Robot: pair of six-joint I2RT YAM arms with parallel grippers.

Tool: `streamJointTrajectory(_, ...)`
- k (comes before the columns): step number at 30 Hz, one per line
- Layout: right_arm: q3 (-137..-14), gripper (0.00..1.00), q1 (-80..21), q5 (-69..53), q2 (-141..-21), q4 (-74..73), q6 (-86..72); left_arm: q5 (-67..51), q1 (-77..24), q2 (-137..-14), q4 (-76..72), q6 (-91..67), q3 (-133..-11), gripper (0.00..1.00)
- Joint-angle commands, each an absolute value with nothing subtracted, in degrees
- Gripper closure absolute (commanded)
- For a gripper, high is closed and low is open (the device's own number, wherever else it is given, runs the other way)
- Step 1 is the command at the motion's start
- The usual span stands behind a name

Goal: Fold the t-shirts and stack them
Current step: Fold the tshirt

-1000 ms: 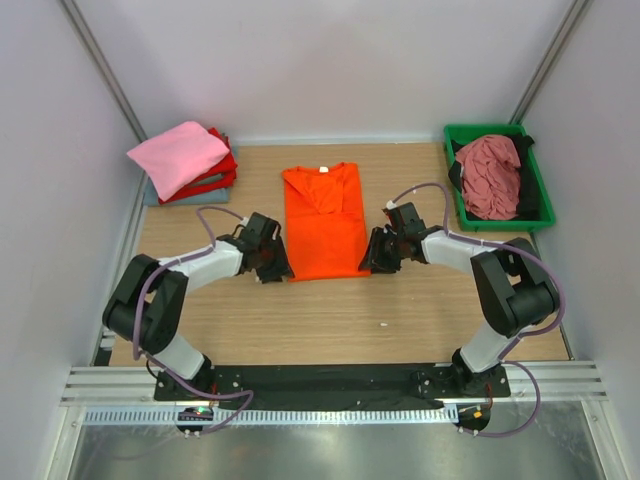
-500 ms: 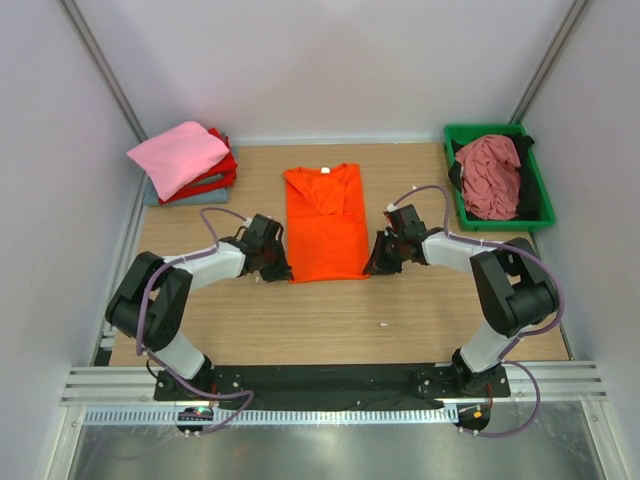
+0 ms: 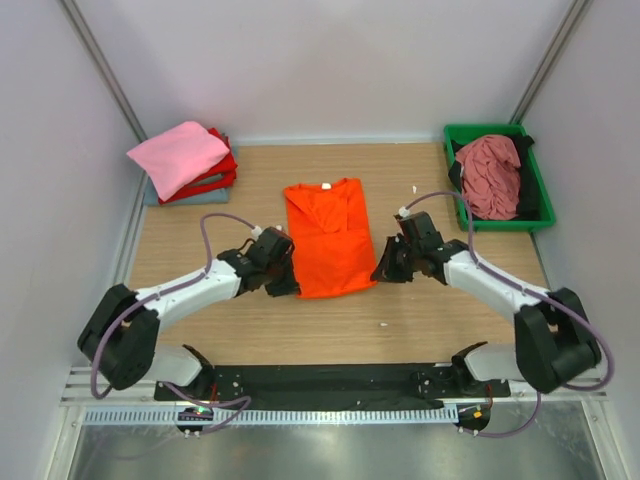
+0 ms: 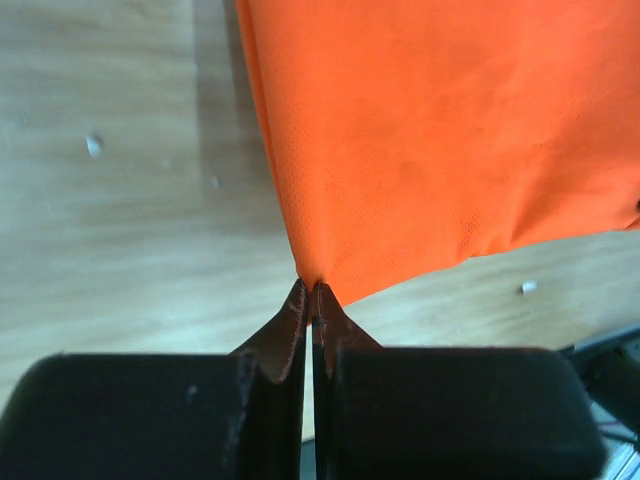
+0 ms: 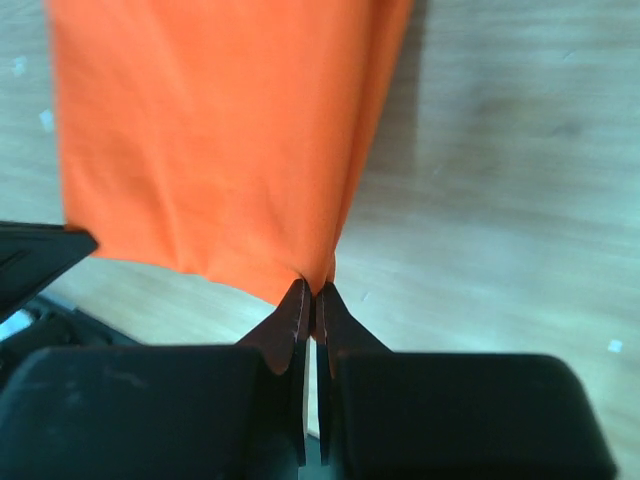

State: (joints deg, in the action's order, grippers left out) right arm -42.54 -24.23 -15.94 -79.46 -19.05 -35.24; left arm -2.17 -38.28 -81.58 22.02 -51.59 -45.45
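top external view counts six t-shirts on the wooden table [image 3: 420, 325]. one orange t-shirt [image 3: 328, 238] lies in the middle, folded lengthwise into a long panel with its collar at the far end. three folded ones are stacked at the far left corner: the pink t-shirt [image 3: 178, 155] on top, the red t-shirt [image 3: 222, 172] under it, and the grey-blue t-shirt [image 3: 158, 196] at the bottom. two more are bunched in the one green tray [image 3: 541, 216] at the far right, the dusty rose t-shirt [image 3: 488, 175] over the black t-shirt [image 3: 527, 150]. two arms reach in, one to each near corner of the orange t-shirt. left wrist view has the left gripper [image 4: 308, 290] pinched fully closed, its tips nipping the near left corner of the hem. right wrist view has the right gripper [image 5: 312, 287] closed the same way on the near right corner, with a shadow on the wood beside the cloth edge
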Motion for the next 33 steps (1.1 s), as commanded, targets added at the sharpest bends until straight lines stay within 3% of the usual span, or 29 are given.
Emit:
streamJointTrajectory(1,-41.8,0.99,-27.7,-13.3,-69.9,-26.0,-38.4,2.0,-42.7,-74.8,29.2,-55.8,-44.1,1.00)
streamJointTrajectory(8,-39.7,0.99,-37.5,-7.4,-56.3,-34.4,-46.6,6.5,-48.6,-63.2,40.0,-61.3,-44.5,1.00)
streamJointTrajectory(13,-42.6,0.99,-38.4,-2.9,-52.9,-38.2,-47.6,10.8,-48.8,-59.0,47.5,-61.0,-47.9,0.99)
streamJointTrajectory(21,-55.7,0.99,-37.8,6.2,-64.5,-42.8,-42.1,14.0,-46.1,-68.1,51.3,-52.8,-64.1,0.96)
streamJointTrajectory(33,-67.0,0.99,-28.7,1.2,-76.2,-40.2,-35.6,6.1,-34.8,-83.3,49.3,-44.7,-77.4,0.97)
